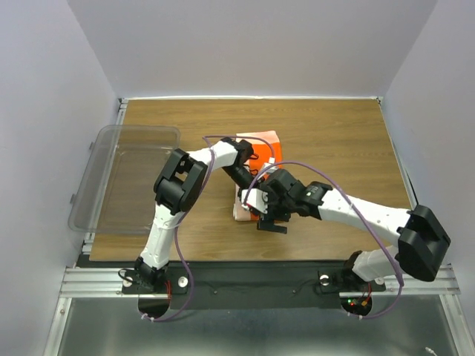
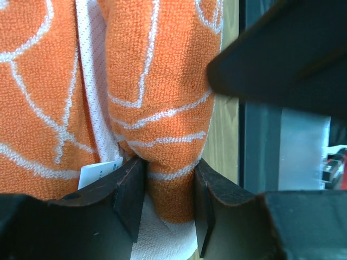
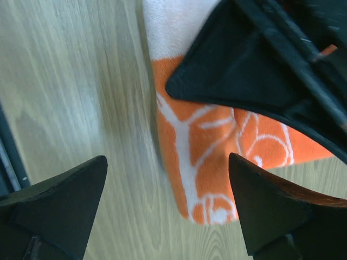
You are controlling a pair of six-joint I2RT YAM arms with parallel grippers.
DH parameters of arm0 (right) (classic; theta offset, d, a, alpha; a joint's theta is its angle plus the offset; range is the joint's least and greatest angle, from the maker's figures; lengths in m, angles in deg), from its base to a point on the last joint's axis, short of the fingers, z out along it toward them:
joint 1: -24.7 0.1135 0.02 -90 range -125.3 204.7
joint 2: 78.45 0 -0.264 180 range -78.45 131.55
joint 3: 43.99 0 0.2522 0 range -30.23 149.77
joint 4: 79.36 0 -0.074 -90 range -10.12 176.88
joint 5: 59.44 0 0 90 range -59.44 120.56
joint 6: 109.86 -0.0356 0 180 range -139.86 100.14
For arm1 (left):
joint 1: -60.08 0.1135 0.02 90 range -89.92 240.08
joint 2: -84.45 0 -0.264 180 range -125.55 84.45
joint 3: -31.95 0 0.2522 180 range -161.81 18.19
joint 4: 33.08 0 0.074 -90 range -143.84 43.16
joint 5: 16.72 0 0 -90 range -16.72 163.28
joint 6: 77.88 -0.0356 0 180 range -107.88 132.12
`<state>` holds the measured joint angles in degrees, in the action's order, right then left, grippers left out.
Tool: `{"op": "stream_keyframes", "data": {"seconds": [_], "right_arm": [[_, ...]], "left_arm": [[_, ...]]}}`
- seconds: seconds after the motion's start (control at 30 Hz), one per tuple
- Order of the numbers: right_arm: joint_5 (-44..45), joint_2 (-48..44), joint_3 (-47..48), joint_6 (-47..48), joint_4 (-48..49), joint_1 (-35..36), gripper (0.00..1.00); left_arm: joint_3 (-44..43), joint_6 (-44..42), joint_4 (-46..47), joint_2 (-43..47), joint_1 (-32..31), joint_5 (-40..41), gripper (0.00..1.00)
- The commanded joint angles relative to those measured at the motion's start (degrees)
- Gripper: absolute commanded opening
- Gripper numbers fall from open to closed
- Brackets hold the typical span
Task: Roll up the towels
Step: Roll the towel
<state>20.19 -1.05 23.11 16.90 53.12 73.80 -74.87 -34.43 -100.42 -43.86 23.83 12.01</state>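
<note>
The orange towel (image 1: 261, 142) with white line pattern lies folded at the middle of the wooden table. In the left wrist view a fold of the towel (image 2: 157, 81) fills the frame and my left gripper (image 2: 169, 195) is partly open around that fold, with a white label beside the left finger. My left gripper (image 1: 249, 172) reaches toward the towel's near end in the top view. My right gripper (image 3: 168, 187) is open above the towel's near edge (image 3: 217, 146), with nothing between its fingers. In the top view my right gripper (image 1: 261, 209) is at the towel's near end.
A clear plastic tub (image 1: 122, 178) stands at the table's left edge. Bare wooden table top (image 1: 334, 141) lies to the right and behind the towel. The two wrists are close together over the towel.
</note>
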Motion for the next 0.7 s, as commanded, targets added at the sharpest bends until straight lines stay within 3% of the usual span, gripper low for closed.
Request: {"op": "stream_keyframes", "data": {"seconds": [0.0, 0.2, 0.5, 0.6, 0.67], "right_arm": [[6.2, 2.6, -2.3, 1.7, 12.9, 2.5, 0.95], [7.6, 5.8, -6.1, 2.4, 18.8, 2.5, 0.83], [4.9, 7.3, -11.2, 1.0, 21.9, 2.4, 0.29], [2.2, 6.8, -11.4, -0.4, 21.8, 2.2, 0.16], [0.4, 6.8, -10.9, -1.7, 20.8, 1.9, 0.13]], "left_arm": [[0.2, -3.6, -3.7, -4.4, 1.0, 9.0, 0.49], [-0.5, -3.7, -3.7, -4.4, 1.5, 8.7, 0.5], [-0.7, -5.0, -5.1, -1.1, 3.0, 6.9, 0.54], [1.1, -2.5, -2.4, 3.9, 4.8, 6.0, 0.55], [2.3, -0.7, -1.1, 7.1, 5.9, 5.8, 0.56]]}}
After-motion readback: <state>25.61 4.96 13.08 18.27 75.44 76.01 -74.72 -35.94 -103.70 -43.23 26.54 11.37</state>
